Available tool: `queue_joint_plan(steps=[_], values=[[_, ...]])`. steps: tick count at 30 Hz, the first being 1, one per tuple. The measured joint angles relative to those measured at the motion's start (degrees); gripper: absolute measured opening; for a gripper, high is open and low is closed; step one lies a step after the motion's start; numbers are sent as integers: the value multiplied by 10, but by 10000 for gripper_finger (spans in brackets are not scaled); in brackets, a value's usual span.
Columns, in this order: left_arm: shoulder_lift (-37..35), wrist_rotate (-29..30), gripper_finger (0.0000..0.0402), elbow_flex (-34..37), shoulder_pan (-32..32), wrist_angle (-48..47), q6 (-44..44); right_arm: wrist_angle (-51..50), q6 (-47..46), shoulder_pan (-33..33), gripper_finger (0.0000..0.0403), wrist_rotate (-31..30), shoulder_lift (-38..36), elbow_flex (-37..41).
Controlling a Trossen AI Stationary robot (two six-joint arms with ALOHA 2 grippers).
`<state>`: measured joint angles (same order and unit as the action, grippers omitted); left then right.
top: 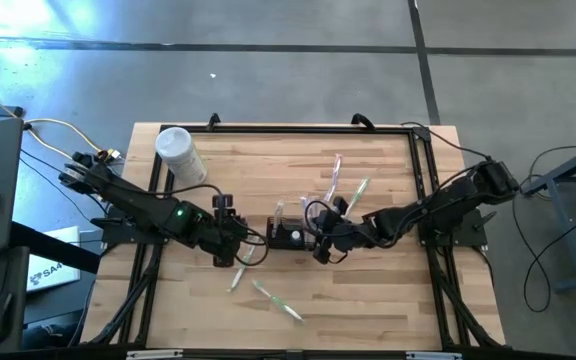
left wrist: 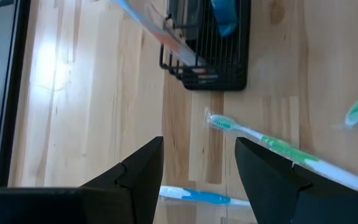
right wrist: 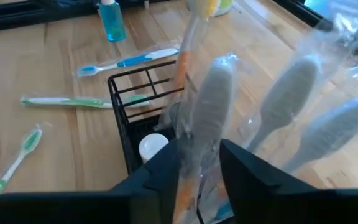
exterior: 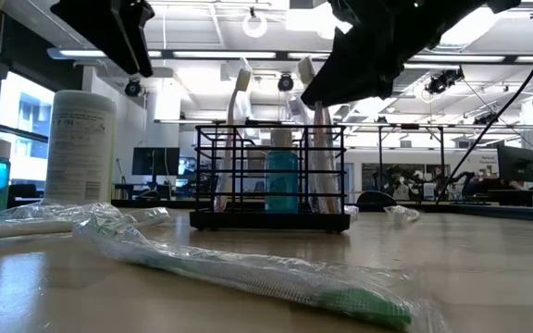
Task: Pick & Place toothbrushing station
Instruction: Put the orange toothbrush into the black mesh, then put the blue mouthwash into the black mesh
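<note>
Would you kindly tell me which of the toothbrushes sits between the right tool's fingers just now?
The wrapped grey-headed toothbrush standing in the black caddy, between the right tool fingers. The green and blue ones lie flat on the table.

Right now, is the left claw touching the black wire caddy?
Apart. The left wrist view shows the left claw open over toothbrushes on the table, with a strip of wood between its fingertips and the black wire caddy.

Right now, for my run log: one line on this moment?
left gripper: open, above table | right gripper: around wrapped toothbrush over caddy
</note>
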<state>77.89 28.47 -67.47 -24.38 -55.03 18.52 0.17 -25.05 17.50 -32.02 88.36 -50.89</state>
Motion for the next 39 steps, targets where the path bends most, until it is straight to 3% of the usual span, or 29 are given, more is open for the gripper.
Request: queue_joint_plan(steps=[11, 21, 32, 37, 39], values=[[0, -8, 194, 15, 0, -9, -1, -15, 9, 5, 229, 7, -35, 0], [0, -78, 194, -40, 0, -97, 69, -49, 10, 11, 238, 6, -96, 0], [0, -221, 194, -83, 0, -287, 405, -62, 28, 58, 235, 6, -160, 0], [0, -234, 194, -82, 0, -355, 509, -58, 28, 71, 235, 5, -165, 0], [-2, -213, 194, -77, 0, -345, 571, -59, 28, 73, 235, 5, -164, 0]])
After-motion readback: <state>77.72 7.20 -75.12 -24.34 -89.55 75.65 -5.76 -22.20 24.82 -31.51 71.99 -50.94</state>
